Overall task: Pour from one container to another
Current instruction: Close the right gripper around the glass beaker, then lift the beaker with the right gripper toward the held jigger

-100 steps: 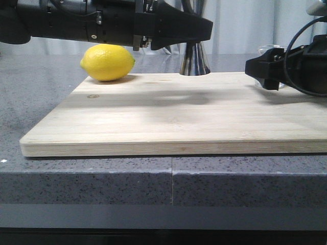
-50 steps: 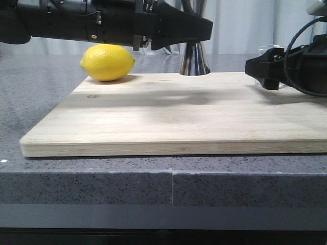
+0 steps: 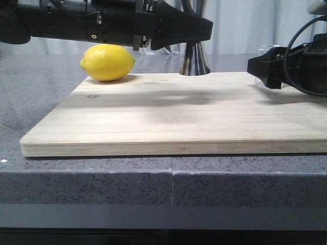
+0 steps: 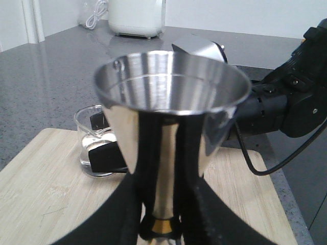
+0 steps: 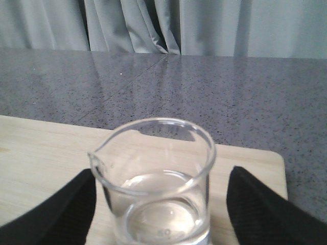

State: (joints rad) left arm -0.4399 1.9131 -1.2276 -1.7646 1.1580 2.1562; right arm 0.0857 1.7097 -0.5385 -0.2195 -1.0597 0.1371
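A lemon (image 3: 107, 62) lies at the far left of the wooden cutting board (image 3: 179, 117) on the grey counter (image 3: 41, 97). Right of it, above the board, the steel jigger (image 3: 194, 58) is held upright in the air, and the left hand (image 3: 202, 28) grips it at its gold-banded waist, fingers (image 4: 204, 204) pressed on both sides. At the far right of the board stands the glass beaker (image 5: 156, 184), holding a little clear liquid. The right hand (image 3: 260, 69) is spread wide, one finger (image 5: 61, 209) on each side of the beaker, not touching it.
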